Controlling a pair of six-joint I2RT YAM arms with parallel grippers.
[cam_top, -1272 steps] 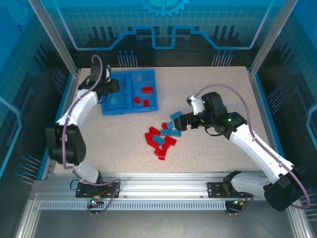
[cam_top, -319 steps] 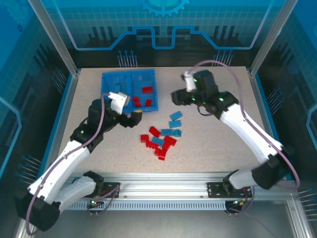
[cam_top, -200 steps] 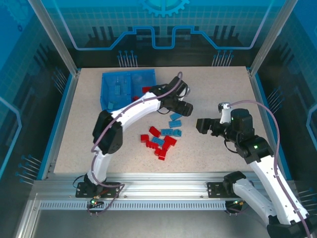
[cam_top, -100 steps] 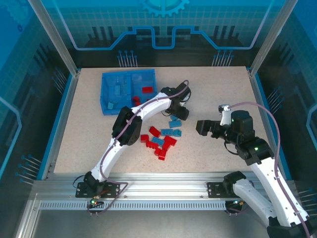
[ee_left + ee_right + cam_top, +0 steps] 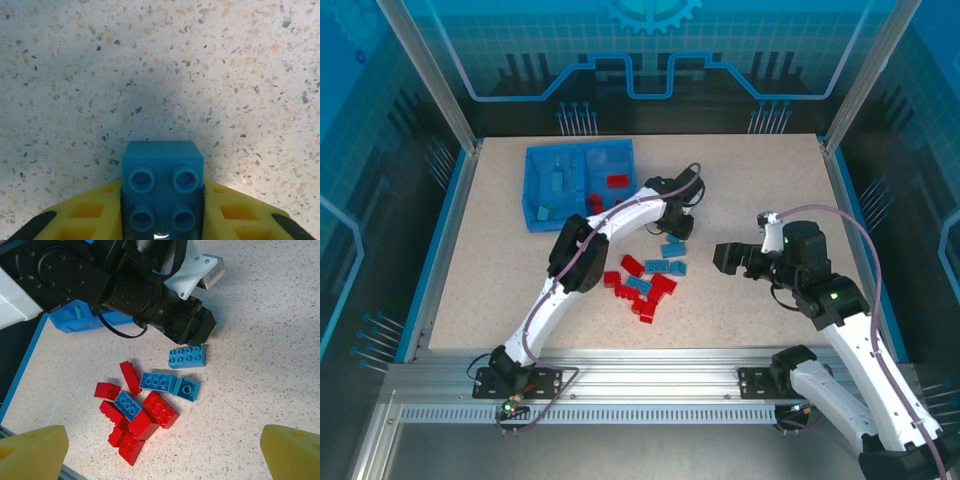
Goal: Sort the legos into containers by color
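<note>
Shallow rectangular blue plastic tray (image 5: 530, 175), split by a middle wall, stands at the table's far left. Its left compartment holds a few light blue bricks (image 5: 557, 180) and its right a few red bricks (image 5: 617, 181). A mixed heap of small red and blue studded bricks (image 5: 145, 410) lies unsorted on the table near the tray. The left gripper (image 5: 678, 226) is at the heap's far edge, jaws clamped on a blue four-stud brick (image 5: 162, 167). The right gripper (image 5: 726, 258) is beside the heap, jaws wide apart and empty. Judged under half done, with most bricks left.

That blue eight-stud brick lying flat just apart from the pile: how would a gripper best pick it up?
Probably straight down from above, with fingers on the two long sides of the eight-stud blue brick. It lies flat, studs up, and a small gap separates it from the neighbouring bricks.
</note>
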